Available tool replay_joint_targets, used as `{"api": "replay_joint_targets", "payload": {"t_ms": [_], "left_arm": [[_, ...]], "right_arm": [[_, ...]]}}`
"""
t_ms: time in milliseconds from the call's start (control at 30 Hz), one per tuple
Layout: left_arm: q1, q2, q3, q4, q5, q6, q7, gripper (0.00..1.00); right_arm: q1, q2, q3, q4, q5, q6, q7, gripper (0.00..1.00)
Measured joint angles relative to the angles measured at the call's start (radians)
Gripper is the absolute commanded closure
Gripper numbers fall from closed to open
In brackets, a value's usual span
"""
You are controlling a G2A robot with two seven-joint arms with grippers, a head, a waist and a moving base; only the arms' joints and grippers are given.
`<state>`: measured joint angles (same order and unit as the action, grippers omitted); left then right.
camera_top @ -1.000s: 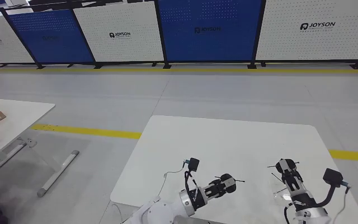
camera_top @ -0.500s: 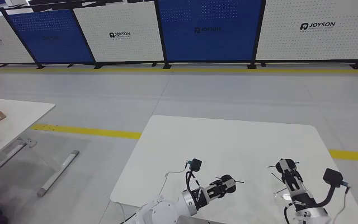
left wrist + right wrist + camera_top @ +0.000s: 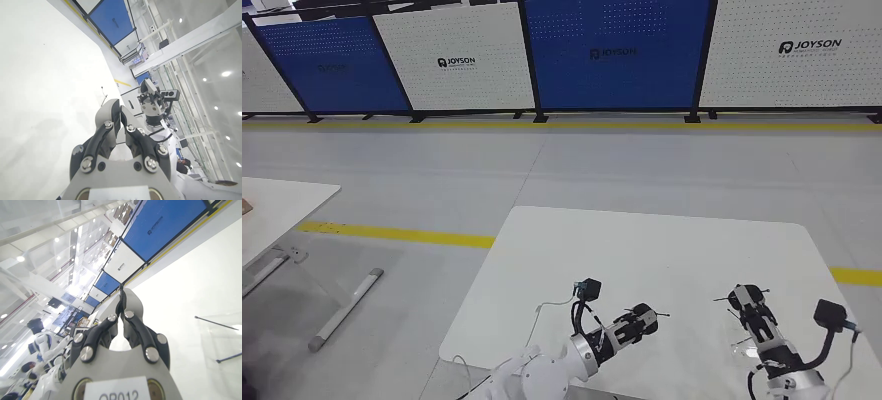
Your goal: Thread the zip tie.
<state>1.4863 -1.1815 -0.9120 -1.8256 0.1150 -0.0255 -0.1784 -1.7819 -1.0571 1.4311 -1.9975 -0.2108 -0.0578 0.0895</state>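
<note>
I'm seeing the left tool (image 3: 120,106) pinching shut on a thin black plastic zip tie (image 3: 104,91), its free end pointing across the white bench (image 3: 662,250) toward the right tool (image 3: 122,294), which is gripping a second black strap (image 3: 120,287) closed-fingered. The tools are sitting well apart.

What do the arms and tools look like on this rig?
Left tool and right tool match: pale grey finger shells, black ribbed pads, black linkage bars with silver screws, grey base plate, white label. Left arm and right arm are white-shelled with black joints; each wrist carries a black camera on a stalk.
</note>
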Motion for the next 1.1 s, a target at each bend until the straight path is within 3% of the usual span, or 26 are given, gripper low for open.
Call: {"api": "replay_joint_targets", "payload": {"t_ms": [100,267,400,767,867,1033,1100], "left_arm": [[0.000,0.000,0.000,0.000,0.000,0.000,0.000,1.00],[0.000,0.000,0.000,0.000,0.000,0.000,0.000,1.00],[0.000,0.000,0.000,0.000,0.000,0.000,0.000,1.00],[0.000,0.000,0.000,0.000,0.000,0.000,0.000,1.00],[0.000,0.000,0.000,0.000,0.000,0.000,0.000,1.00],[0.000,0.000,0.000,0.000,0.000,0.000,0.000,1.00],[0.000,0.000,0.000,0.000,0.000,0.000,0.000,1.00]], "right_arm": [[0.000,0.001,0.017,0.017,0.015,-0.017,0.049,1.00],[0.008,0.005,0.042,0.053,0.053,-0.091,0.165,1.00],[0.004,0.007,0.049,0.053,0.038,-0.116,0.195,1.00],[0.005,0.006,0.044,0.055,0.032,-0.113,0.185,1.00],[0.004,-0.001,0.013,0.061,0.020,-0.126,0.141,1.00],[-0.019,-0.015,-0.045,0.071,0.029,-0.196,0.047,1.00],[-0.028,-0.020,-0.063,0.073,0.006,-0.194,0.000,1.00]]}}
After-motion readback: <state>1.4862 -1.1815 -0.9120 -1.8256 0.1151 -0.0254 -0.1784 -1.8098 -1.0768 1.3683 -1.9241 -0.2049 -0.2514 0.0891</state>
